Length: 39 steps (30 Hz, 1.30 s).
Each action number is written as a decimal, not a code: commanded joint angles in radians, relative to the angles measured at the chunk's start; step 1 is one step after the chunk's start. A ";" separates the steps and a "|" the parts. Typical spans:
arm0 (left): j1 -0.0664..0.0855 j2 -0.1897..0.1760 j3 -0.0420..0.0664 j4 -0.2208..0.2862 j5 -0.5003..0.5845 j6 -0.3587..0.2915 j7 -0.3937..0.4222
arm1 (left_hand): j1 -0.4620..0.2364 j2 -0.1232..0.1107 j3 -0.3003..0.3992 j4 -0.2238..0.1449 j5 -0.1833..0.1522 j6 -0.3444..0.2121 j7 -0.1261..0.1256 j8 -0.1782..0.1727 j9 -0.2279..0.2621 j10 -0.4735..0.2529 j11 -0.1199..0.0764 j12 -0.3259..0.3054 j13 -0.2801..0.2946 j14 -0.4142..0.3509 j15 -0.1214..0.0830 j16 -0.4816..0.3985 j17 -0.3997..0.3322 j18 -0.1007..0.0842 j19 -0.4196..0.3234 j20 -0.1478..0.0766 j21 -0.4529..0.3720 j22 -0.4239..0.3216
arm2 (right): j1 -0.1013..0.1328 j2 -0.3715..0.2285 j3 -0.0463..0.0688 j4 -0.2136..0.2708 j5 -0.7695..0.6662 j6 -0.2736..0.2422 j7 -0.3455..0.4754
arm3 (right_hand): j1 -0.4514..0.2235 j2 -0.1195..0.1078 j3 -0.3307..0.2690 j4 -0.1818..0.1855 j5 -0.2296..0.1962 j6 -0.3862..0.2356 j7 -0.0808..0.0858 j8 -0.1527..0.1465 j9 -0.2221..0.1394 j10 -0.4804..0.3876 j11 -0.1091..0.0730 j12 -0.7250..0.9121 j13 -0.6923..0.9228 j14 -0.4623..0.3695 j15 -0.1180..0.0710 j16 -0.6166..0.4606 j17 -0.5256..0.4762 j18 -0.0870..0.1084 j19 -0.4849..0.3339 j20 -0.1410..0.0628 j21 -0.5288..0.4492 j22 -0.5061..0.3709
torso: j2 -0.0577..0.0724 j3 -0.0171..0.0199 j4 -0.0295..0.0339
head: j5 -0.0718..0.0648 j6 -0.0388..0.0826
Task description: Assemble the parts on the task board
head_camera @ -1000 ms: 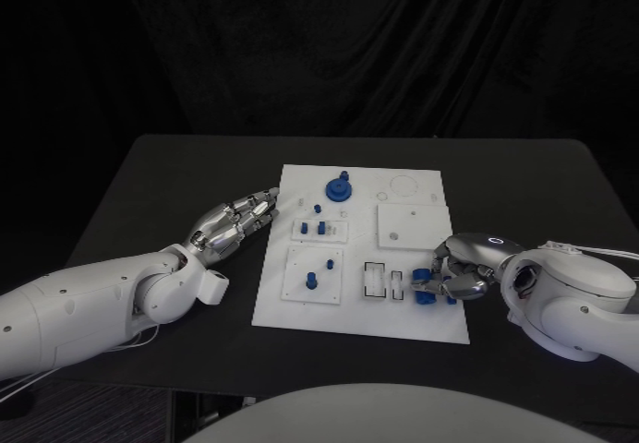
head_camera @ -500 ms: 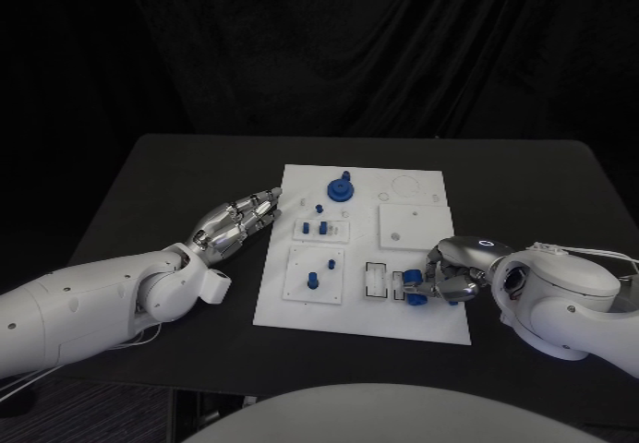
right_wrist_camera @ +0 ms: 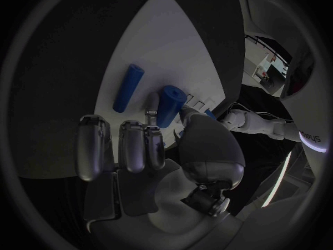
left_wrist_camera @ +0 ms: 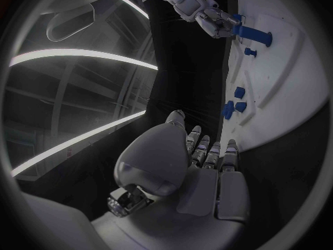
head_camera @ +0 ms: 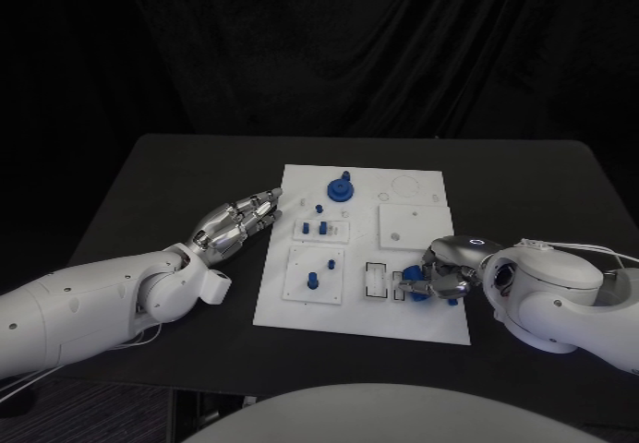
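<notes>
Looking down from the head view: finding the task board (head_camera: 300, 314) at the centre of the black tabletop (head_camera: 174, 175), with the left robot hand (head_camera: 240, 221) lying at middle left, fingers stretched out toward the board's left edge and holding nothing, though whether touching the board is hard to tell. Spotting the right robot hand (head_camera: 446, 268) at lower right, curled over the board's right part just beside the rectangular slots (head_camera: 377, 280), with blue showing at its fingertips. Turning to the left wrist view: seeing the left robot hand (left_wrist_camera: 201, 166) stretched alongside the board, empty, and the right robot hand (left_wrist_camera: 208, 14) far off, closing on a blue peg (left_wrist_camera: 253, 36). Turning to the right wrist view: seeing the blue peg (right_wrist_camera: 168, 105) seemingly pinched between thumb and a fingertip, resting against the board, and a second blue peg (right_wrist_camera: 128, 87) lying loose just beside it. Judging the risks: holding by such a light pinch, possibly letting the peg slip or tilt while heading for a slot and jamming at its rim; sweeping the other fingers close by, possibly knocking the loose peg and sending it rolling; pushing sideways, possibly shifting the board if not braced.
</notes>
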 commanded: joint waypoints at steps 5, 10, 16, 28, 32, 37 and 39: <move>-0.002 0.001 0.001 0.001 0.005 0.018 0.033 | 0.011 0.001 0.008 -0.004 0.007 0.000 0.008 0.004 0.001 -0.001 0.003 0.003 0.001 0.000 0.007 -0.004 -0.001 0.015 0.000 0.007 0.006 0.001 | -0.015 0.005 -0.009 -0.017 0.057 0.057 -0.018 | 0.132 -0.001 0.034 -0.033 0.246 -0.002 -0.002 -0.050 -0.064 0.102 -0.001 0.003 0.263 0.067 -0.004 -0.014 0.060 0.005 0.040 -0.002 -0.016 0.204 | 0.000 0.0002 -0.0002 | 0.003 0.000; -0.003 0.002 0.001 -0.001 0.005 0.020 0.031 | 0.013 0.001 0.010 -0.005 0.008 0.000 0.008 0.004 0.001 0.000 0.007 0.005 0.001 0.000 0.007 -0.004 -0.001 0.016 0.000 0.008 0.006 0.000 | -0.016 0.003 -0.009 -0.026 0.141 0.035 -0.014 | 0.193 -0.009 0.066 -0.062 0.366 -0.007 -0.004 -0.061 -0.054 0.102 -0.003 0.003 0.263 0.067 -0.005 -0.015 0.057 0.005 0.041 -0.003 -0.016 0.204 | 0.000 0.0004 0.0002 | 0.003 0.000; -0.004 0.002 0.001 -0.001 0.005 0.021 0.031 | 0.014 0.001 0.012 -0.007 0.009 0.000 0.008 0.004 0.001 0.002 0.011 0.007 0.001 0.000 0.008 -0.004 -0.001 0.017 0.000 0.009 0.006 0.000 | -0.016 -0.011 -0.009 -0.031 0.297 -0.019 0.006 | 0.230 -0.022 0.107 -0.094 0.536 -0.032 0.005 -0.071 -0.038 0.102 0.004 0.003 0.263 0.065 0.000 -0.023 0.045 0.008 0.037 -0.001 -0.028 0.201 | 0.000 0.0001 0.0001 | 0.006 0.000; -0.005 -0.001 0.001 -0.001 0.005 0.020 0.030 | 0.015 0.001 0.013 -0.008 0.009 0.003 0.009 0.004 0.002 0.003 0.012 0.009 0.002 0.000 0.007 -0.004 -0.001 0.018 0.000 0.010 0.006 0.000 | 0.024 -0.045 -0.009 0.005 0.587 -0.143 0.087 | 0.230 -0.024 0.115 -0.101 0.559 -0.042 0.009 -0.070 -0.028 0.102 0.007 0.003 0.263 0.063 0.002 -0.029 0.035 0.011 0.033 0.002 -0.042 0.197 | 0.000 0.0002 -0.0001 | 0.013 0.000; -0.005 -0.002 0.001 -0.001 0.005 0.019 0.034 | 0.016 0.001 0.015 -0.009 0.010 0.004 0.009 0.005 0.002 0.004 0.014 0.011 0.002 0.000 0.008 -0.004 -0.001 0.018 0.000 0.011 0.006 0.000 | 0.046 -0.048 -0.009 0.017 0.663 -0.161 0.108 | 0.221 -0.020 0.116 -0.096 0.561 -0.038 0.009 -0.065 -0.024 0.102 0.007 0.003 0.263 0.066 0.003 -0.023 0.045 0.012 0.031 0.003 -0.048 0.195 | 0.000 0.0002 0.0002 | 0.006 0.000; -0.005 -0.001 0.001 0.001 0.005 0.016 0.041 | 0.016 0.001 0.015 -0.010 0.011 0.006 0.010 0.005 0.002 0.004 0.014 0.010 0.002 0.000 0.008 -0.004 -0.001 0.019 0.001 0.011 0.007 0.002 | 0.056 -0.040 -0.009 0.025 0.701 -0.148 0.116 | 0.209 -0.021 0.113 -0.091 0.549 -0.043 0.010 -0.064 -0.021 0.102 0.008 0.003 0.263 0.066 0.004 -0.024 0.043 0.012 0.030 0.004 -0.050 0.195 | 0.000 0.0001 0.0000 | 0.011 0.000; -0.005 -0.002 0.001 0.001 0.005 0.016 0.041 | 0.016 0.001 0.015 -0.010 0.011 0.006 0.010 0.005 0.002 0.004 0.014 0.010 0.002 0.000 0.008 -0.004 -0.001 0.019 0.001 0.011 0.007 0.002 | 0.057 -0.034 -0.009 0.023 0.708 -0.135 0.120 | 0.204 -0.023 0.111 -0.089 0.543 -0.046 0.011 -0.064 -0.021 0.102 0.009 0.003 0.263 0.066 0.004 -0.023 0.043 0.012 0.030 0.004 -0.050 0.195 | 0.000 -0.0003 0.0006 | 0.010 0.000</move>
